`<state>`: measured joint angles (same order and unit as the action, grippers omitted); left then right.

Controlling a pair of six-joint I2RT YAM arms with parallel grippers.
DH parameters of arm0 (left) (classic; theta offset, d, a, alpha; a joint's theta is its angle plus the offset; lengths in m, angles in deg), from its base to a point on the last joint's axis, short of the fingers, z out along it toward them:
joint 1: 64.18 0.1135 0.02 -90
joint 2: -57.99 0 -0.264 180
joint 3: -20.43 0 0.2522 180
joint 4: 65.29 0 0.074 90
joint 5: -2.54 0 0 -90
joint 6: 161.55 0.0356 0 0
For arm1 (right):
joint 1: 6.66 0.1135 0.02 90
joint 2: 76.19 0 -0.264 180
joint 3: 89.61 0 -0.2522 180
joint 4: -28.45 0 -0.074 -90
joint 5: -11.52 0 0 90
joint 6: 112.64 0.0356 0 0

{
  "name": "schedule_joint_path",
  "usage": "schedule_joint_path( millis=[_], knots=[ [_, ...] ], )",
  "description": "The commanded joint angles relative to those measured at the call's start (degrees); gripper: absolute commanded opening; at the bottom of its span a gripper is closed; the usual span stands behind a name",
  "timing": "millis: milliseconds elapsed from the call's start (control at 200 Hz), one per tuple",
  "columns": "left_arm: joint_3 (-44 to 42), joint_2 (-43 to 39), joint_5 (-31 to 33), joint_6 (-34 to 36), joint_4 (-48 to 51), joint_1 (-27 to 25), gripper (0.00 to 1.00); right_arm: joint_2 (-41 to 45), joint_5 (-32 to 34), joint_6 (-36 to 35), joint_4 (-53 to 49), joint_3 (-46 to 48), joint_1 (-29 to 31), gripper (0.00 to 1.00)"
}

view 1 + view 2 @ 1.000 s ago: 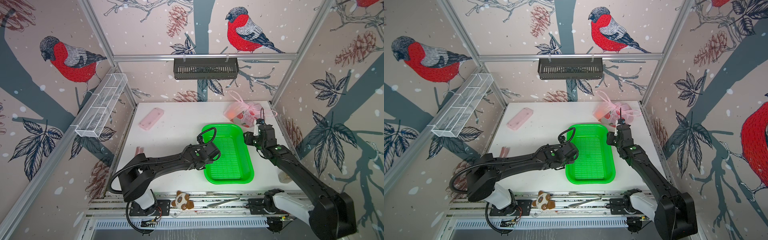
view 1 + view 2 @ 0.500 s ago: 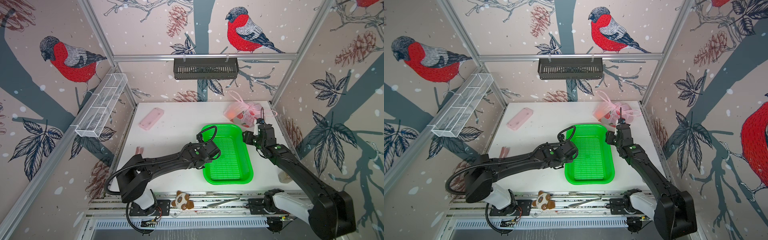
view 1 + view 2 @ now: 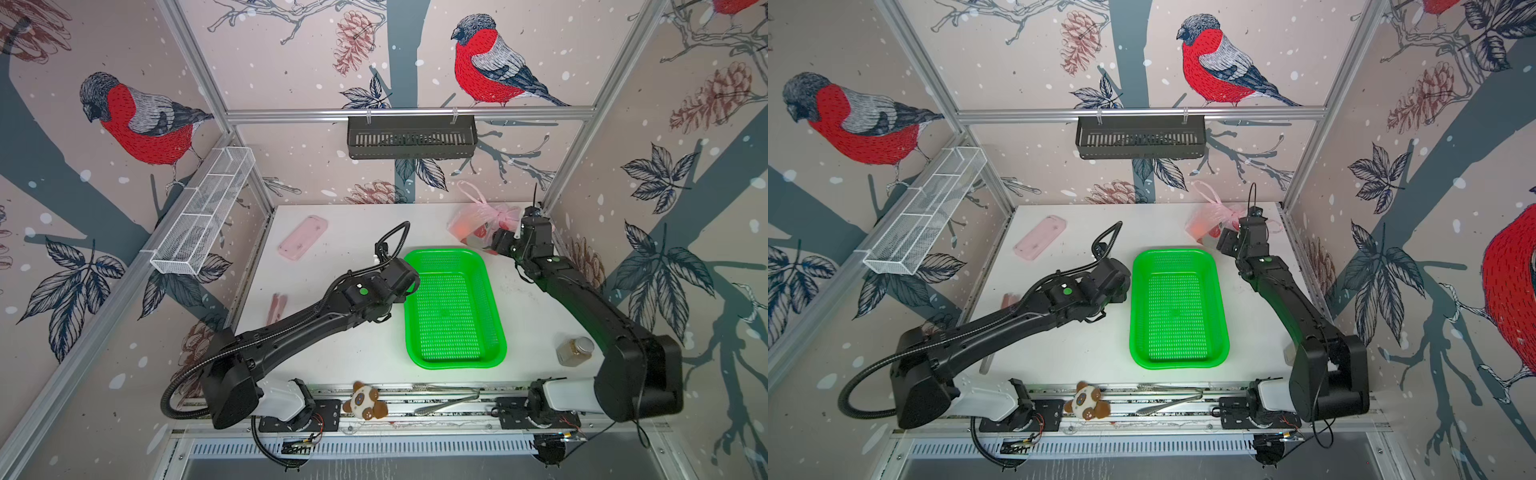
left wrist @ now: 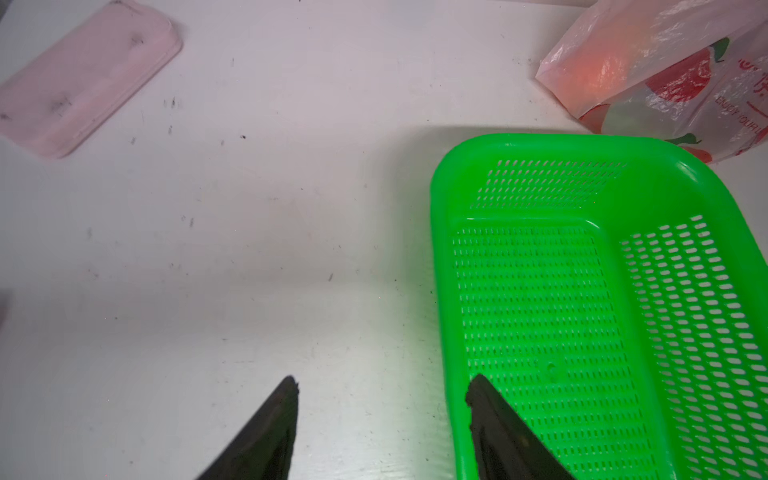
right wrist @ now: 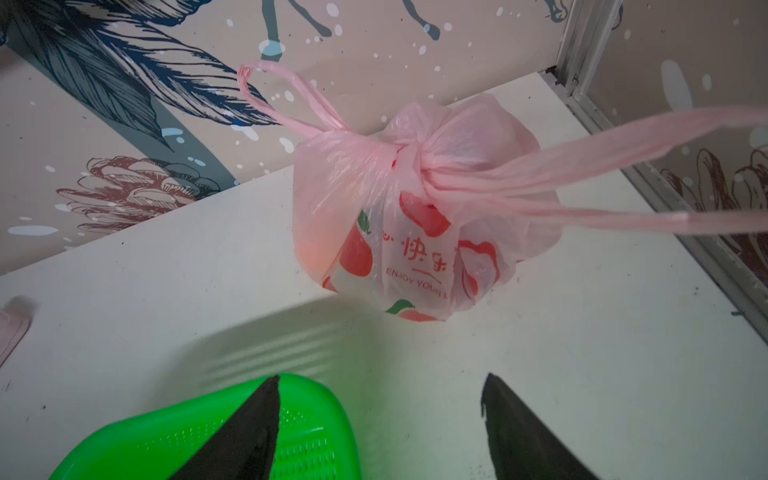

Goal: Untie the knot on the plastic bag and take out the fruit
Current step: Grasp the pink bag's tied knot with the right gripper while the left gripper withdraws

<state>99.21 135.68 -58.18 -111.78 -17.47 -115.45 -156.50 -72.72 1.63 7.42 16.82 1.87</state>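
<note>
KNOT NOT YET UNDONE: the plastic bag (image 5: 415, 216) stands in the far right corner of the table (image 3: 332, 232), just behind the far end of the green basket (image 3: 446, 253). Its knot (image 5: 409, 160) sits on top, straight ahead of my right gripper (image 5: 382, 377), whose jaws are spread wide and empty, apart from the bag. One handle loop (image 5: 266, 91) sticks up toward the back wall (image 5: 166, 62); the long loop (image 5: 623, 145) stretches sideways toward the right wall (image 5: 706, 83) and out of view. An orange fruit (image 5: 316, 253) glows through the film; the rest I cannot make out. My left gripper (image 4: 383, 377), also spread and empty, straddles the basket's left rim, well apart from the bag, so I judge the right arm nearer. Room is tight: walls on two sides, basket in front, open table only leftward toward the pink case (image 4: 83, 79)
</note>
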Motion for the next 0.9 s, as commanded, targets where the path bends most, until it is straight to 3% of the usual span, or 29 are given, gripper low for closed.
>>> schedule_joint_path(
  millis=[0,260,690,896],
  knots=[
    [-1.7,-3.4,-4.1,12.4,-7.2,3.4,0.67,-3.7,3.0,0.6,0.7,-3.5,-0.4,0.79],
    [-3.0,-5.9,-15.7,21.8,-10.7,13.8,0.67,-13.9,6.6,3.5,0.8,-11.8,-1.6,0.81],
    [-6.1,-6.2,-22.9,26.5,-14.8,20.0,0.66,-26.2,7.6,7.6,1.7,-21.4,-3.3,0.80],
    [-7.5,-5.6,-26.2,25.5,-16.4,21.4,0.65,-32.6,5.6,7.4,2.3,-26.8,-3.3,0.68]
  ],
)
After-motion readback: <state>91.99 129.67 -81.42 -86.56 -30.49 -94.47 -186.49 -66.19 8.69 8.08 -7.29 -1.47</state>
